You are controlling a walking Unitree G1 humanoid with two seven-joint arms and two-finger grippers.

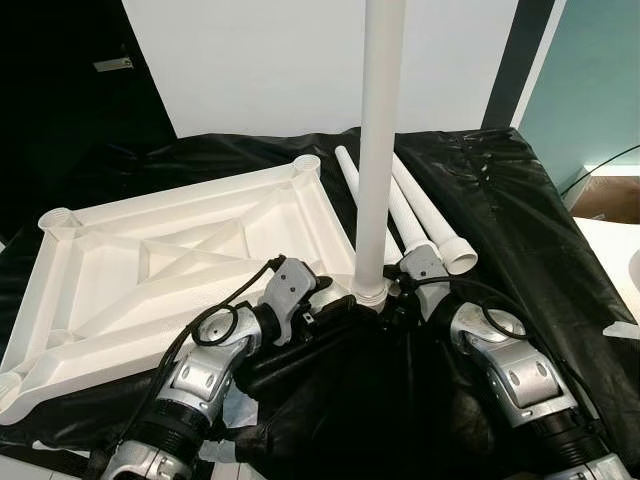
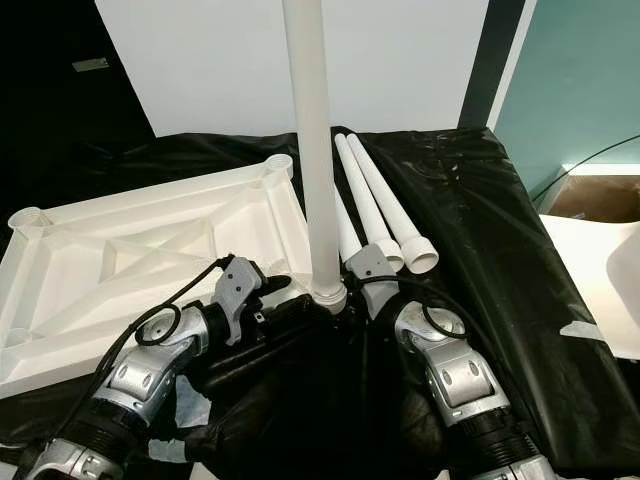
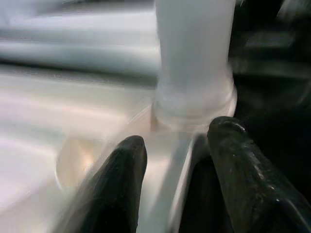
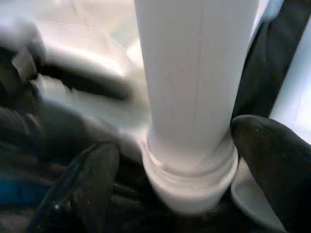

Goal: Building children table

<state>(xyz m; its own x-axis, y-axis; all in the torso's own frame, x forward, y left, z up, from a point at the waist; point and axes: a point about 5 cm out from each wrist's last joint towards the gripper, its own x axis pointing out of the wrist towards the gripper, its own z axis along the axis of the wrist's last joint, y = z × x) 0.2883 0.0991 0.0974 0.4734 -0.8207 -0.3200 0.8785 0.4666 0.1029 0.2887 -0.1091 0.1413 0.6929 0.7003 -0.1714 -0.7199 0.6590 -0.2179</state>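
A white table top [image 1: 150, 260] lies upside down on a black plastic sheet [image 1: 500, 190]. One white table leg [image 1: 380, 150] stands upright in the socket at its near right corner. My left gripper [image 1: 343, 300] reaches in from the left, and in the left wrist view [image 3: 177, 145] its fingers pinch the table top's corner rim just below the socket. From the right, my right gripper [image 1: 400, 292] straddles the leg's base collar [image 4: 189, 179]; one finger [image 4: 92, 184] stands a little off it.
Loose white legs [image 1: 420, 210] lie side by side on the sheet just behind the upright one. A cardboard box [image 1: 610, 195] and a white surface [image 1: 615, 250] sit past the sheet's right edge. A dark door is at far left.
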